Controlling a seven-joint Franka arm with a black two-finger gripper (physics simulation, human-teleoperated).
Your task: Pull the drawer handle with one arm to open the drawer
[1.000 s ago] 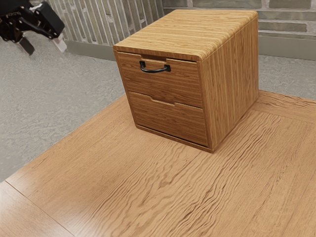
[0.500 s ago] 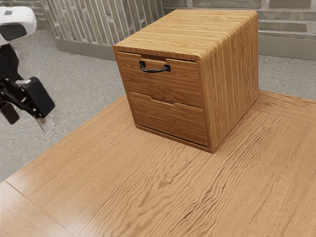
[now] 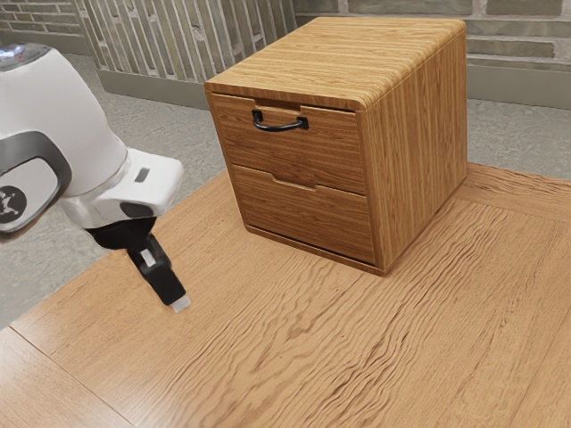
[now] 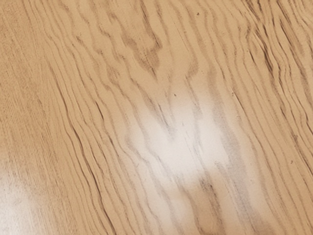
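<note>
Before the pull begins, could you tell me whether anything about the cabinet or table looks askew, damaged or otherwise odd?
Nothing stands out. The cabinet sits upright on the table, the top drawer and lower drawer look flush and shut, and the black handle looks intact. The claw hangs low, well short of it.

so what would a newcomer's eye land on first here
The striped wooden cabinet standing on the table toward the exterior view's upper right, with a black handle on its upper drawer. Next, the bulky white arm at the exterior view's left, its pincer pointing down toward the tabletop, well apart from the cabinet.
</note>
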